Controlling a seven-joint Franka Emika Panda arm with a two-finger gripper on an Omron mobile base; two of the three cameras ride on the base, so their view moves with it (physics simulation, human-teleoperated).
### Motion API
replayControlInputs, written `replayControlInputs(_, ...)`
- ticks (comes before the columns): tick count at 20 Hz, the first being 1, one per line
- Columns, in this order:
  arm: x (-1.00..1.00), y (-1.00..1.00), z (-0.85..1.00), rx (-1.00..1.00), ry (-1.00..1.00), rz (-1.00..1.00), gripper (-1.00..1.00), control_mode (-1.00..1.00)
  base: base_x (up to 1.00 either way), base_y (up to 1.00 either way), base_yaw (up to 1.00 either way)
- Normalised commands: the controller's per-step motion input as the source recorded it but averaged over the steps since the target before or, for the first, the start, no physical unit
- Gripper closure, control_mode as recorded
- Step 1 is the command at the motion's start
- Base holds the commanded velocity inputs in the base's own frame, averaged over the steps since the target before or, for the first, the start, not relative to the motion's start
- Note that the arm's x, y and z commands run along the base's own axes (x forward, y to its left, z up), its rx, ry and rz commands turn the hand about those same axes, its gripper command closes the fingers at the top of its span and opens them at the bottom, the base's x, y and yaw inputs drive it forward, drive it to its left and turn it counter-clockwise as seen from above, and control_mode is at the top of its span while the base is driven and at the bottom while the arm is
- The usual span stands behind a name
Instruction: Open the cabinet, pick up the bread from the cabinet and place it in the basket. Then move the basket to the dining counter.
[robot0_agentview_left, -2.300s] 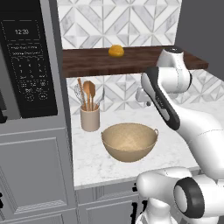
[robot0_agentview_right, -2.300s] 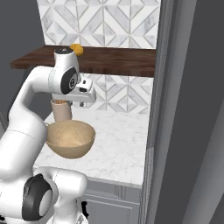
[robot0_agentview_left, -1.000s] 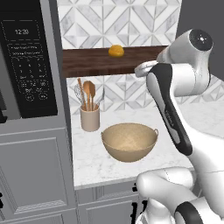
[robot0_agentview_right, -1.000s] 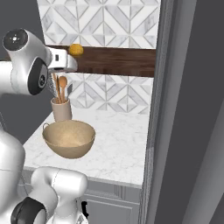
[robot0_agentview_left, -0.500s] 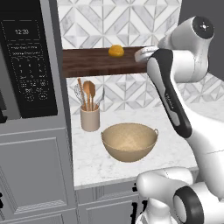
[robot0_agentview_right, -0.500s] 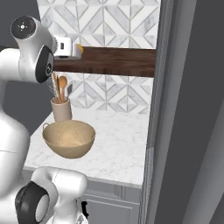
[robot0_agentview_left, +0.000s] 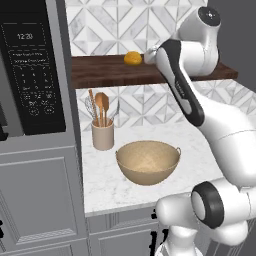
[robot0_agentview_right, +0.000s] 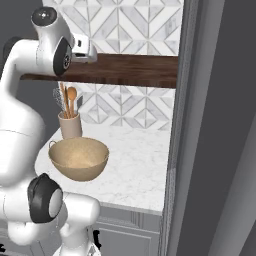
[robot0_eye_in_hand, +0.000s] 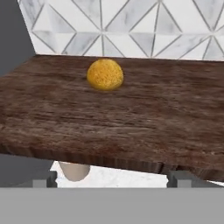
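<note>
Bread (robot0_eye_in_hand: 105, 75) seen resting on cabinet board (robot0_eye_in_hand: 131, 122), untouched. Gripper (robot0_eye_in_hand: 111, 179) held level with the board edge, fingers spread wide apart, nothing held. Basket (robot0_agentview_left: 148, 162) seated on worktop (robot0_agentview_left: 105, 185).

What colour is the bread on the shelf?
Golden orange; the bread shows best in the hand view.

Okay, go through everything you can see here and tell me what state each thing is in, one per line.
bread: resting on the dark wooden board, not held.
cabinet: board exposed, nothing covering the bread.
basket: upright on the white worktop, empty.
gripper: open, raised to board level, aimed at the bread, apart from it.
utensil crock: upright behind the basket, wooden utensils standing in it.
microwave: door shut, clock lit.
</note>
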Motion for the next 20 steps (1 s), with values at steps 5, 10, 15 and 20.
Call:
replayControlInputs(5, 0.60, 0.13, -0.04, 0.01, 0.00, 0.13, -1.00, -1.00, 0.00, 0.00, 0.00)
replayControlInputs(10, 0.55, 0.14, 0.00, 0.00, 0.00, 0.10, -1.00, -1.00, 0.00, 0.00, 0.00)
replayControlInputs(15, 0.43, 0.02, 0.00, 0.00, 0.00, 0.02, -1.00, -1.00, 0.00, 0.00, 0.00)
replayControlInputs(20, 0.47, 0.03, 0.00, 0.00, 0.00, 0.00, -1.00, -1.00, 0.00, 0.00, 0.00)
